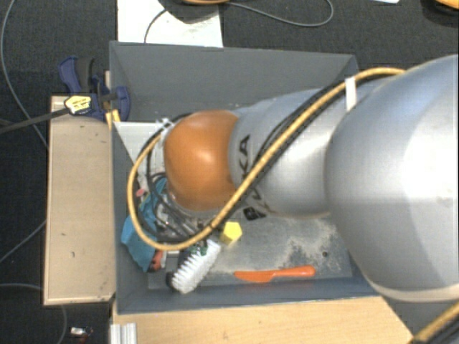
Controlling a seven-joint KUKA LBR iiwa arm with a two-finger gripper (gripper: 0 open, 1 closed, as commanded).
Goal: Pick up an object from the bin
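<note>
White brush (192,267), yellow block (231,232), orange utensil (276,273), grey bin (229,77)

Black cables (29,120) trail across a dark floor (64,13) in even light.

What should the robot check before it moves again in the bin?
1. Arm down in the bin: ok, its orange wrist cover sits low over the left side.
2. Which thing lies under the arm's tip: cannot tell, the cover is in the way.
3. Things close by to pick: ok, a white brush, a small yellow block and a blue thing lie just beside the cover.
4. Cable free of the blue thing: cannot tell, it loops close to it.
5. Long orange stick out of the way: ok, it lies apart by the near wall.
</note>
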